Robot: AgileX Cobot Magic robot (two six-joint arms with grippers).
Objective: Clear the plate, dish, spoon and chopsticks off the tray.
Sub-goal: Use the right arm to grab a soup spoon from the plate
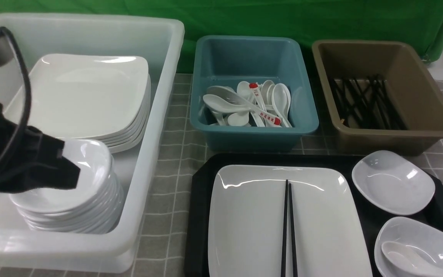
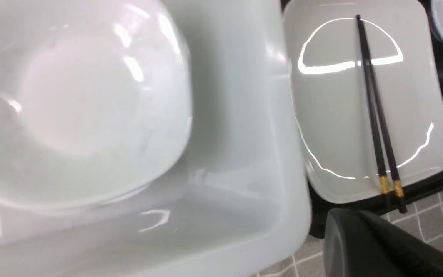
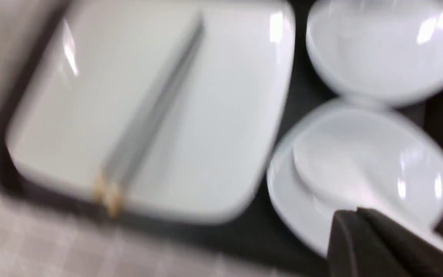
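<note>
Chopsticks — gold bands in wrist views only

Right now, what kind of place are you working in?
Probably a canteen-style dish-sorting station: a white bin of stacked plates, a teal tub of spoons, a brown tub of black chopsticks.

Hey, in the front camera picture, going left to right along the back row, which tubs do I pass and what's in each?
A white tub with stacked plates and dishes → teal tub with spoons → brown tub with chopsticks.
</note>
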